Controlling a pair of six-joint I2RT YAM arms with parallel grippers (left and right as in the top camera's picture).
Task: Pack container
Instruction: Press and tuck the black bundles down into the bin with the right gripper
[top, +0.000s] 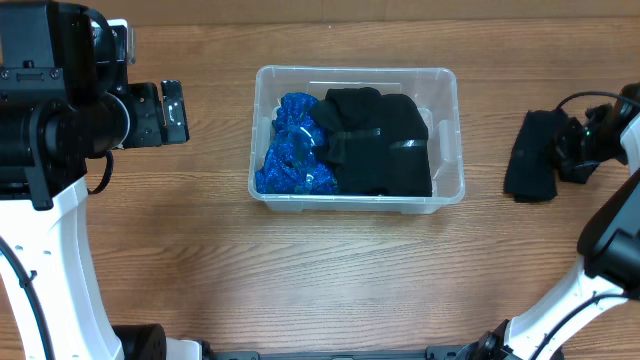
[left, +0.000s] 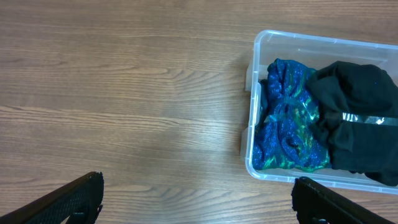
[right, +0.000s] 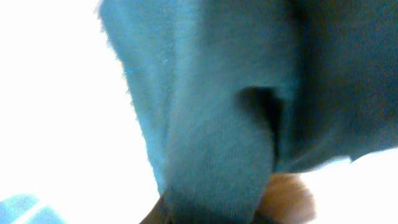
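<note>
The clear plastic container (top: 447, 135) stands mid-table and holds a blue patterned garment (top: 292, 148) on its left and a black garment (top: 380, 140) on its right. It also shows in the left wrist view (left: 252, 118), with the blue garment (left: 287, 118) inside. My left gripper (top: 175, 110) is open and empty, left of the container, above bare wood (left: 198, 186). My right gripper (top: 572, 148) is at the right edge of a black cloth (top: 531, 155) lying right of the container. In the right wrist view the cloth (right: 217, 112) covers the middle and right of the frame and hides the jaws, which seem closed on it.
The wooden table (top: 330, 270) stretches in front of the container. My two white arm bases stand at the front left (top: 60, 270) and front right (top: 590, 290). The black cloth lies about a hand's width from the container's right wall.
</note>
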